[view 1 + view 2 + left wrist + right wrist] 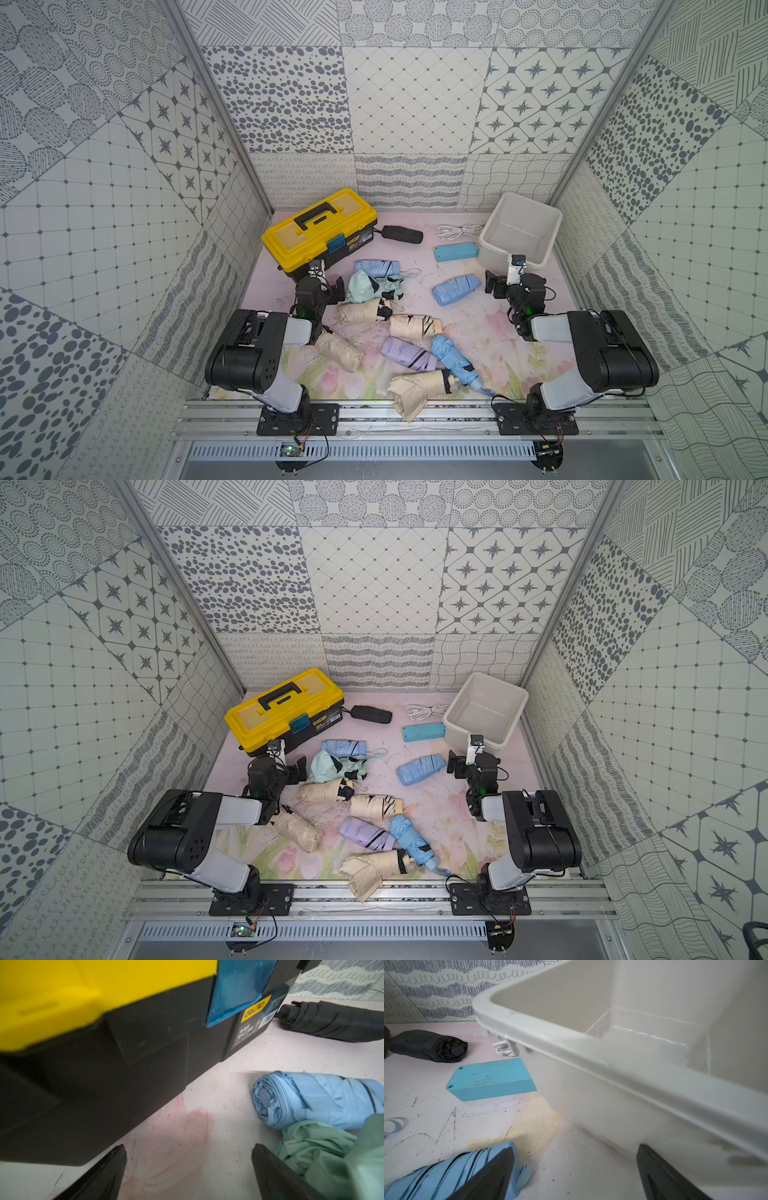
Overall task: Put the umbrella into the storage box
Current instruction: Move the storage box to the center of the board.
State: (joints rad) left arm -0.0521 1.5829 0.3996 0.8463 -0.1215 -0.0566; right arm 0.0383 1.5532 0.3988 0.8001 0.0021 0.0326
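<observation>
The light blue umbrella lies folded on the surface beside the white storage box, just under one finger of the right claw, which gapes wide holding nothing, as does the left claw.

The glossy white plastic storage box at far right catches the light, while the toolbox pairs a smooth yellow plastic lid with a matt black body. Soft, creased cloth covers the folded umbrellas on a matt, scuffed pink surface, edged at the near side by dull metal rails.
</observation>
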